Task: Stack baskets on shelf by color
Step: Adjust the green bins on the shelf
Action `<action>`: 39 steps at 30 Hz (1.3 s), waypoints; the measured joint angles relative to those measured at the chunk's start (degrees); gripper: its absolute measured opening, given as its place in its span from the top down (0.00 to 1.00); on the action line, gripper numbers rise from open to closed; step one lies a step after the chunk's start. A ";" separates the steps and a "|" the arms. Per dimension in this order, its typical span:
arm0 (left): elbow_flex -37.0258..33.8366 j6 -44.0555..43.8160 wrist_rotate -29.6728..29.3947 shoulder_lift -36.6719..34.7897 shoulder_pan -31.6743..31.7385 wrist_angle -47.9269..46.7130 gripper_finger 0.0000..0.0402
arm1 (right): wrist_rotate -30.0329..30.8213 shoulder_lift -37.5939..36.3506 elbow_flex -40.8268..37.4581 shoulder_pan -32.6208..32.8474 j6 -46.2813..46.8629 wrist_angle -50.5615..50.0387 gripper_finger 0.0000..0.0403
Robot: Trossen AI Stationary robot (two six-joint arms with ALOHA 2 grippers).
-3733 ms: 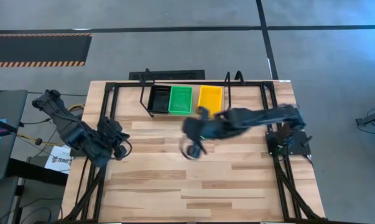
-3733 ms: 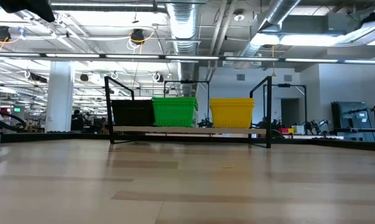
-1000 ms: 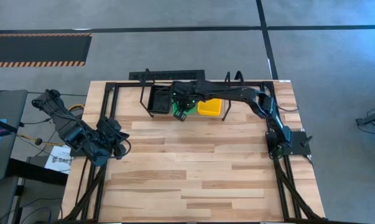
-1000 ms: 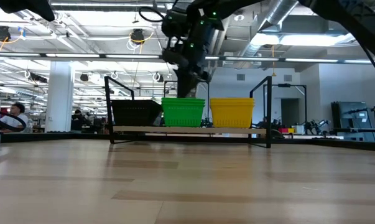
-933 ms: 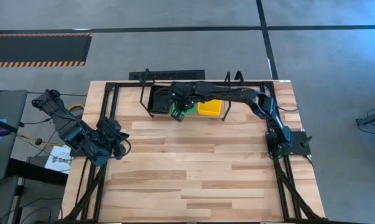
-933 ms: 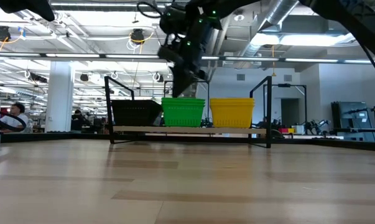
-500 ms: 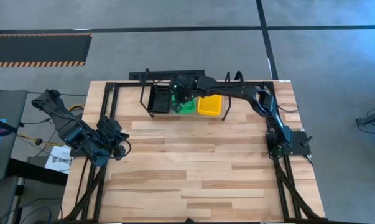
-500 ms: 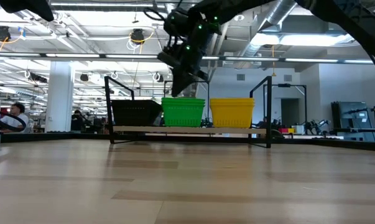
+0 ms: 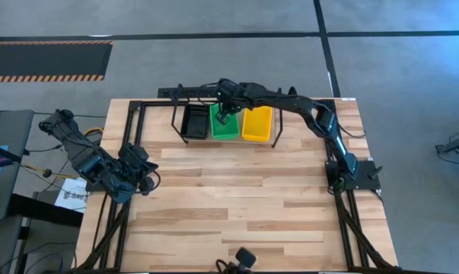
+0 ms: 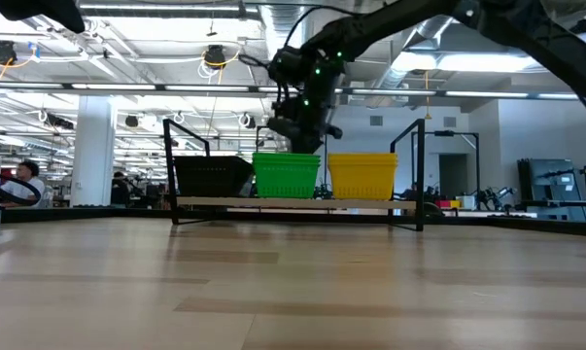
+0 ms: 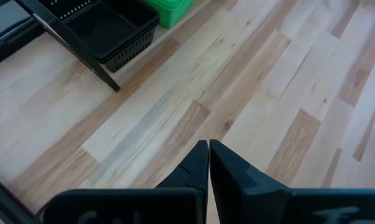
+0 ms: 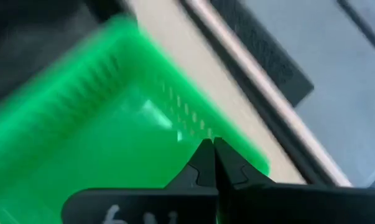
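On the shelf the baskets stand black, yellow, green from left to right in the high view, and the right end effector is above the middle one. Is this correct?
Not quite. The high view shows black basket, green basket, then yellow basket on the shelf. The right end effector is above the middle one, which is green.

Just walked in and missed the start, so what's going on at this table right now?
A two-armed robot is sorting baskets by color on the shelf at the table's far edge. The black basket, green basket and yellow basket sit side by side on it. The right claw reaches across and hovers over the green basket with its fingers together, holding nothing. The left claw waits, shut, near the table's left edge.
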 joint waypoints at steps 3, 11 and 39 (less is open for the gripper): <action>0.02 -1.26 -0.39 -0.01 -0.01 -0.02 1.00 | -0.01 1.44 -0.19 -0.53 -0.94 -0.64 1.00; 0.02 -4.33 -1.90 0.07 0.01 -0.02 1.00 | -0.06 5.08 -0.24 -0.47 -4.79 -3.07 1.00; -0.28 -5.74 -3.41 0.52 0.01 -0.20 1.00 | -25.23 4.46 8.76 3.48 -8.01 4.16 1.00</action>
